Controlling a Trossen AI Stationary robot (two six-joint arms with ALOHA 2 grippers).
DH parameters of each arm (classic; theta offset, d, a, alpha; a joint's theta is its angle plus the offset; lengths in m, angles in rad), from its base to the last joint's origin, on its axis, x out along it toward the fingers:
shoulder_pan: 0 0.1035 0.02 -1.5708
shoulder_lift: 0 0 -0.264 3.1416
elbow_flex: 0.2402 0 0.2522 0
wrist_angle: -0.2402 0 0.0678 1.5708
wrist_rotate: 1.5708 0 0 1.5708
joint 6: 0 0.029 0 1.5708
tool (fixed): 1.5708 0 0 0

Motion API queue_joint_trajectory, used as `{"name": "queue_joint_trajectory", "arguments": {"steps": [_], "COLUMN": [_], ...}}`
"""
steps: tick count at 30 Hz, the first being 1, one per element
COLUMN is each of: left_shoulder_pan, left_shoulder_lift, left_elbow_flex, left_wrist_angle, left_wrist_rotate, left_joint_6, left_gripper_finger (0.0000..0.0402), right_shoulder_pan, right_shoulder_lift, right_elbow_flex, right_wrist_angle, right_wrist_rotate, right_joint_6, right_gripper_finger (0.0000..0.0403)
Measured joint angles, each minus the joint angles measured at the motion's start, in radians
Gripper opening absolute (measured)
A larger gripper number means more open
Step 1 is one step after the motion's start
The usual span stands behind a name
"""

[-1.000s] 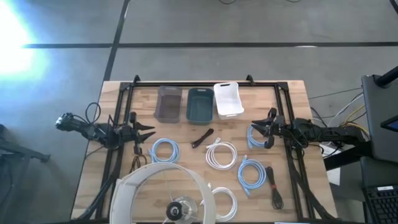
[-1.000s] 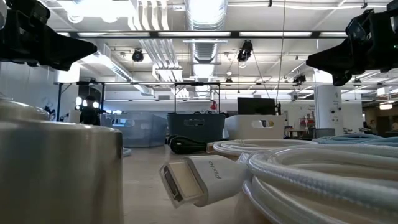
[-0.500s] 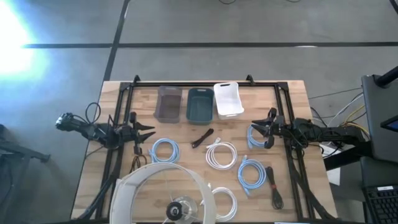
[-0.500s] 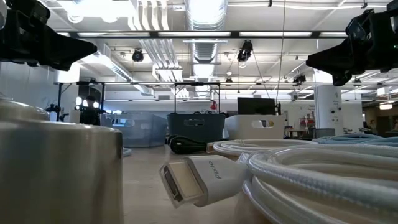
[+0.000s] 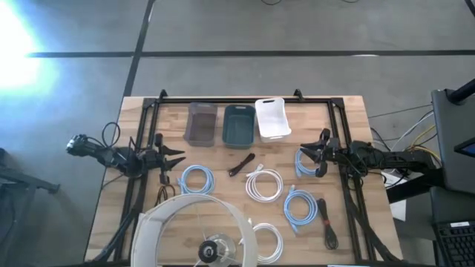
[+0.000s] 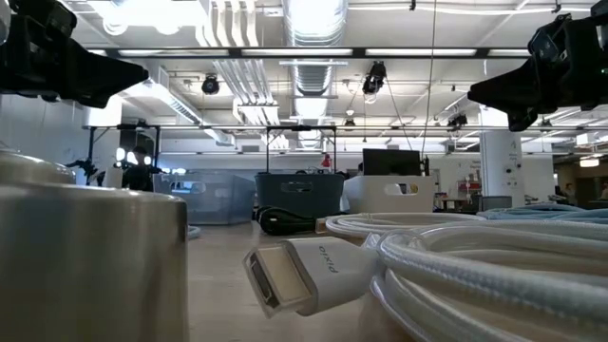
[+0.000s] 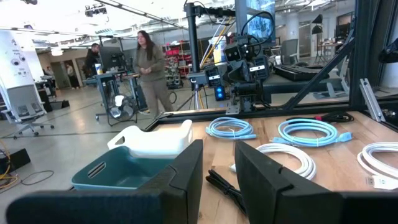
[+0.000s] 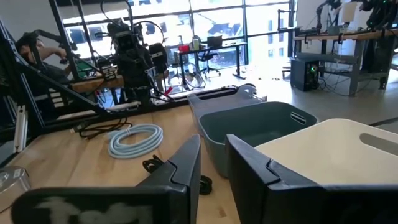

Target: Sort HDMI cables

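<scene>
Grey floor [image 5: 245, 30] — ceiling ducts [image 6: 313, 24] overhead

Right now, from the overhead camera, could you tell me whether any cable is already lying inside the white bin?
No, the white bin shows only its bare inside in the high view, and the coiled cables, such as the white cable, lie on the table.

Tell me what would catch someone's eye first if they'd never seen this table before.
Probably the scatter of coiled HDMI cables on the wooden table: light blue coils, white coils and a few black ones. Behind them three small bins stand in a row, grey, teal and white. The left gripper and right gripper hover at either side, holding nothing, with a large round lamp-like ring at the near edge.
</scene>
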Motion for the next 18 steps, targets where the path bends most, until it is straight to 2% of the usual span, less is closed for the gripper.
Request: {"name": "queue_joint_trajectory", "arguments": {"steps": [18], "left_shoulder_pan": [0.000], "left_shoulder_lift": [0.000], "left_elbow_flex": [0.000], "left_wrist_angle": [0.000], "left_wrist_rotate": [0.000], "left_joint_6": [0.000], "left_gripper_finger": [0.0097], "right_shoulder_pan": [0.000], "right_shoulder_lift": [0.000], "right_elbow_flex": [0.000], "right_wrist_angle": [0.000], "right_wrist_rotate": [0.000], "right_joint_6": [0.000], "right_gripper_finger": [0.0083]}}
